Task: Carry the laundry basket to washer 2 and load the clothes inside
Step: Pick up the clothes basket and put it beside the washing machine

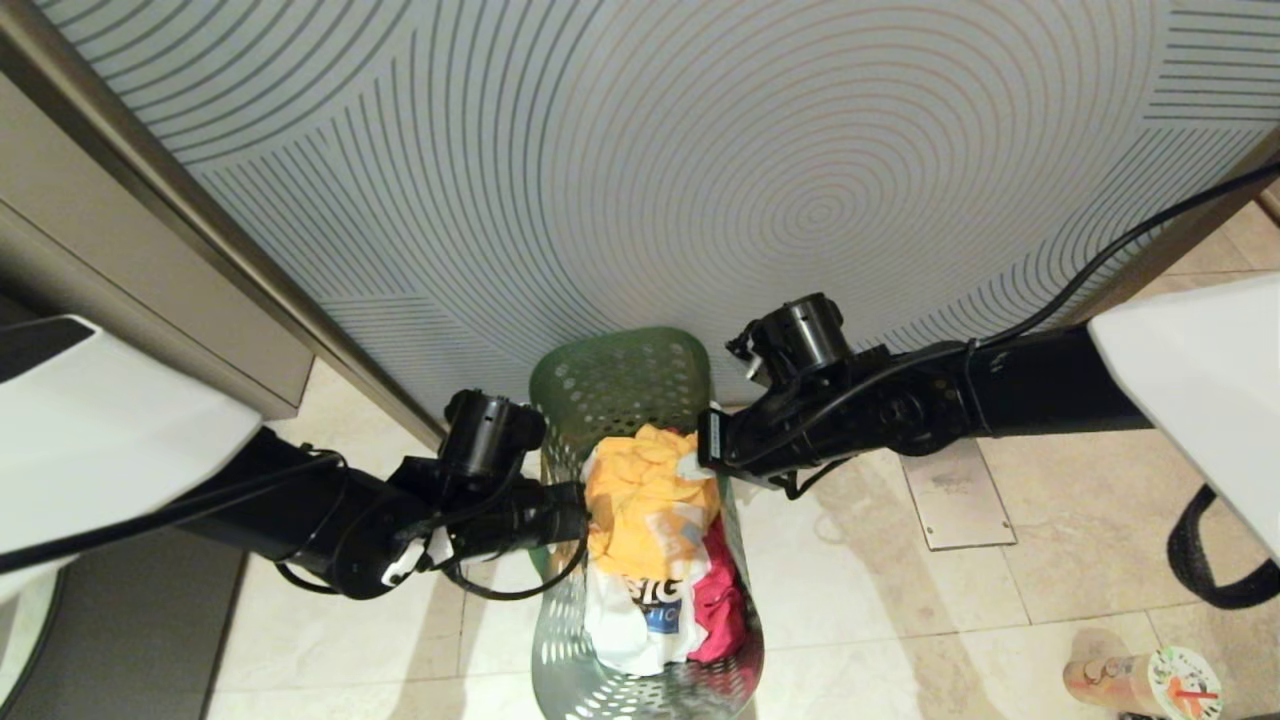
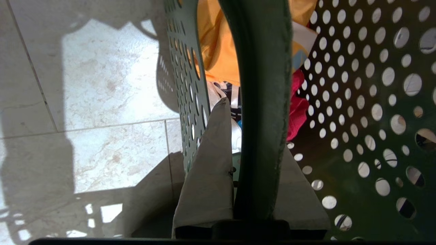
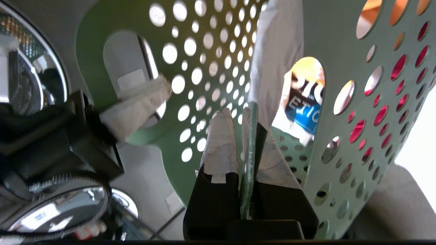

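The green perforated laundry basket (image 1: 620,390) stands on the tiled floor between my two arms. The clothes lie inside it: a yellow garment (image 1: 645,490) on top, a white printed shirt (image 1: 640,610) and a red garment (image 1: 720,610). My left gripper (image 1: 575,515) is shut on the basket's left handle (image 2: 262,102), one taped finger (image 2: 207,170) on each side of it. On the opposite side my right gripper (image 1: 712,440) is shut on the thin green rim (image 3: 250,153). A chrome-rimmed round door (image 3: 34,68) shows in the right wrist view, but no label shows, so I cannot tell whether it is washer 2.
A blue-grey panel with concentric lines (image 1: 700,180) rises just behind the basket. A beige cabinet (image 1: 120,260) stands at the left. On the floor at the right lie a metal plate (image 1: 955,495) and a lidded cup (image 1: 1150,685); a black strap hangs from my right arm.
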`<state>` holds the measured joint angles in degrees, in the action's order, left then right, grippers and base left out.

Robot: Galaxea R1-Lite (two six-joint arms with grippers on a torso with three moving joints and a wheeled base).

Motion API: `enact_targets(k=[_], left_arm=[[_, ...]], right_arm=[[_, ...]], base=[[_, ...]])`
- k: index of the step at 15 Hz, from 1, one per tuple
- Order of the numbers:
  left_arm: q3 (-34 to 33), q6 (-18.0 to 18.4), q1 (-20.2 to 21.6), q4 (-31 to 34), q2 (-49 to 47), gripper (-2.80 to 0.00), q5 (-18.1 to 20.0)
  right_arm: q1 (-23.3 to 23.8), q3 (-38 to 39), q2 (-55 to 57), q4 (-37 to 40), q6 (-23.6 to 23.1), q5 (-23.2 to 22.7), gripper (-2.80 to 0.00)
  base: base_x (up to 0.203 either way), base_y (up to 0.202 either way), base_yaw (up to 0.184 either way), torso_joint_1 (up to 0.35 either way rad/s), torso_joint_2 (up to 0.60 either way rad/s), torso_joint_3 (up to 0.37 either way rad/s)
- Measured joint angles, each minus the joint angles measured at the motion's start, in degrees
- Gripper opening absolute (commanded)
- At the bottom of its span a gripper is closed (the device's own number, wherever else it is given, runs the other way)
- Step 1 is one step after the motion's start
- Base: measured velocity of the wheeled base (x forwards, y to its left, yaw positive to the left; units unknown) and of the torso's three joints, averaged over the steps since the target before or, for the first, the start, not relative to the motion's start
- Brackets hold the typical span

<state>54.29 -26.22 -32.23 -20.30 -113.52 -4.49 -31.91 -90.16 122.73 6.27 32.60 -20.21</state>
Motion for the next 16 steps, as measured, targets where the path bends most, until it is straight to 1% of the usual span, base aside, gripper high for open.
enact_targets(k=[2,4,7,11,13,16], left_arm=[[-0.45,-0.03,-0.46,0.05,1.48,-2.8,0.05],[-0.99,-0.01,-1.42,0.16,2.59,-2.8,0.06],[-1.82,-0.01,-2.79,0.16,3.81,-2.8,0.06],[-2.09,-0.01,-4.96,0.21,4.79,-2.8,0.0],[-2.11,0.01,-5.23,0.51,5.17,-2.8,-0.06],[-2.15,-0.58,-5.54,1.88,5.47,-2.8,-0.16]], right_arm=[[-0.39,1.47,-2.46,1.8,-0.01,0.01,-2.8],[-0.46,3.99,-4.7,1.95,-0.01,0.07,-2.8],[-0.53,6.79,-6.86,1.95,0.03,2.24,-2.8],[-0.5,7.3,-7.94,1.84,-0.03,2.42,-2.8],[-0.5,7.44,-8.39,1.95,0.01,2.46,-2.8],[-0.49,8.05,-8.73,1.91,-0.01,2.44,-2.8]], base=[[0.0,0.0,0.0,0.0,0.0,0.0],[0.0,0.0,0.0,0.0,0.0,0.0],[0.0,0.0,0.0,0.0,0.0,0.0],[0.0,0.0,0.0,0.0,0.0,0.0],[0.0,0.0,0.0,-0.001,0.0,0.017],[0.0,0.0,0.0,0.003,0.0,0.15]])
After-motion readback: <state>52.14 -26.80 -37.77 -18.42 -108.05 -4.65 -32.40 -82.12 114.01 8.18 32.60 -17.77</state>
